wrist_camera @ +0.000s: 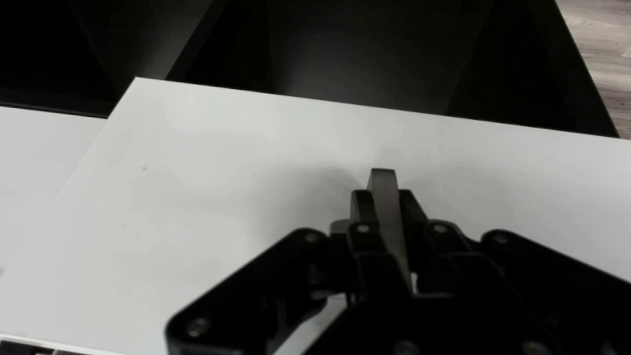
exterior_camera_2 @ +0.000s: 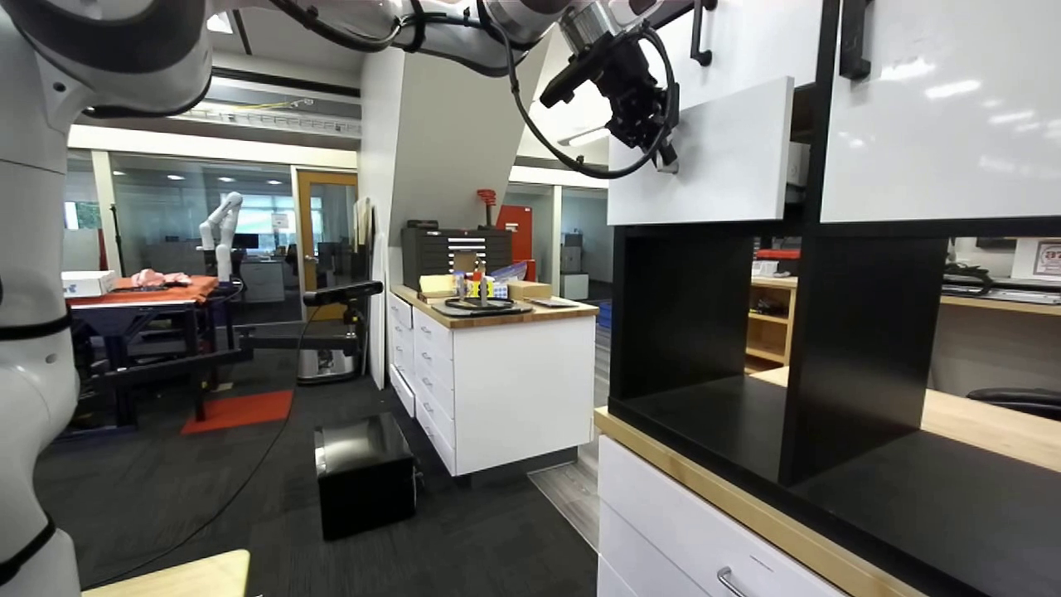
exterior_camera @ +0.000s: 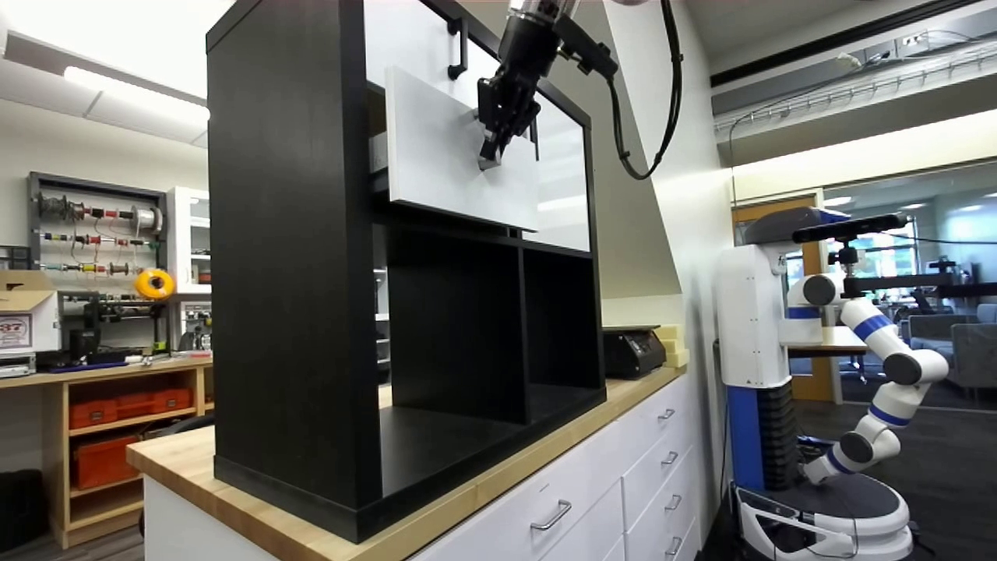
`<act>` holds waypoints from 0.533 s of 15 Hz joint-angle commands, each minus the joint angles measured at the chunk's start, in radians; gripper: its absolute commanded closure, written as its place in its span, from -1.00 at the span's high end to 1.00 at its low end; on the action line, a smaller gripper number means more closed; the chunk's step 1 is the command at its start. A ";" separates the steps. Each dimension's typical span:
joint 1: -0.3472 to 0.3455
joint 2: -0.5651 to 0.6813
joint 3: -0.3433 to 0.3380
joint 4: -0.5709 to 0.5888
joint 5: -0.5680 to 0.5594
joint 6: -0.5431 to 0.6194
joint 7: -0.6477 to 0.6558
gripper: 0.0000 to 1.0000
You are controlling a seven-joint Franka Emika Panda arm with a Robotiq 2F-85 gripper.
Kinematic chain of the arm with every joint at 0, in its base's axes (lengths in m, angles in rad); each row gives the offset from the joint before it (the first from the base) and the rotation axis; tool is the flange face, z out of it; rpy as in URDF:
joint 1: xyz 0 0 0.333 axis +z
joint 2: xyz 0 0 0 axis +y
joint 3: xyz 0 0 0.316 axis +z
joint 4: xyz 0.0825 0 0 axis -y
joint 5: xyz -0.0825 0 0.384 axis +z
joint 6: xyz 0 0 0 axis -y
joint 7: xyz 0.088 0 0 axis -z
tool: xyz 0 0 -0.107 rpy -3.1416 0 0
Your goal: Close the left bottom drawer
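Note:
The left bottom drawer shows in both exterior views with its flat white front (exterior_camera: pixel 436 152) (exterior_camera_2: pixel 738 162) standing out from the tall black shelf unit (exterior_camera: pixel 280 249) (exterior_camera_2: pixel 862 348). Part of its pale side shows behind the front. In the wrist view the white front (wrist_camera: pixel 207 172) fills most of the picture. My gripper (exterior_camera: pixel 497 144) (exterior_camera_2: pixel 665 153) is in front of the drawer front. In the wrist view my fingers (wrist_camera: pixel 383 195) are closed on both sides of the dark grey handle (wrist_camera: pixel 383 178), whose end sticks out between the fingertips. The drawer's inside is hidden.
A white door with a black handle (exterior_camera: pixel 459 48) is above the drawer. Another white door (exterior_camera_2: pixel 945 141) is beside it. Open black compartments (exterior_camera: pixel 459 335) lie below. The shelf stands on a wooden counter (exterior_camera: pixel 183 460) with white drawers. A cable (exterior_camera: pixel 674 93) hangs by the wrist.

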 commanded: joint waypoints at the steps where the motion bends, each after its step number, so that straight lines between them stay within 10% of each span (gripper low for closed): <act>1: 0.015 0.066 0.008 0.044 -0.019 0.014 0.019 -0.91; 6: 0.019 0.098 0.008 0.087 -0.029 0.004 0.027 -0.87; 7: 0.021 0.098 0.007 0.091 -0.037 -0.009 0.025 -0.20; 8: 0.024 0.090 0.007 0.082 -0.045 -0.005 0.034 -0.17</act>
